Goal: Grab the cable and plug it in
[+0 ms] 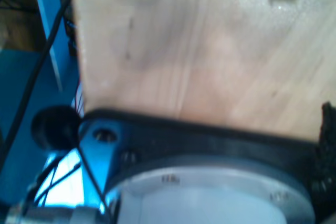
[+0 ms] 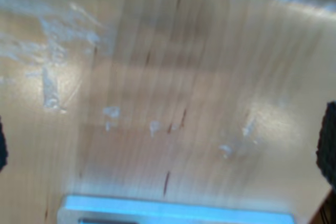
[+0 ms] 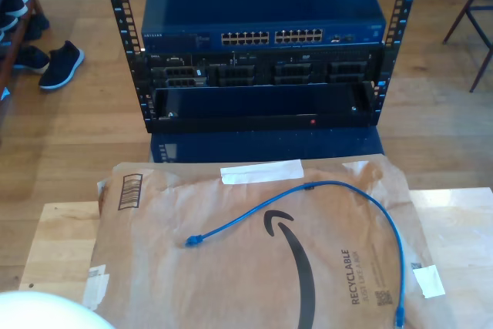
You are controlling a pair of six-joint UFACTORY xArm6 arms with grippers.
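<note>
The cable, thin and bright blue, lies loose in a wide curve on brown packing paper in the exterior view. One plug rests near the paper's middle and the other at the exterior view's lower right. My first gripper hangs over bare wood near the table's black edge. One dark finger shows at the frame's rim, with nothing by it. My second gripper is open over scuffed bare wood, its dark fingers far apart and nothing between them.
Behind the table stands a rack with a blue network switch and its row of ports. Shoes lie on the floor at the exterior view's left. A white rounded shape sits at its lower left. An arm base flange borders the table edge.
</note>
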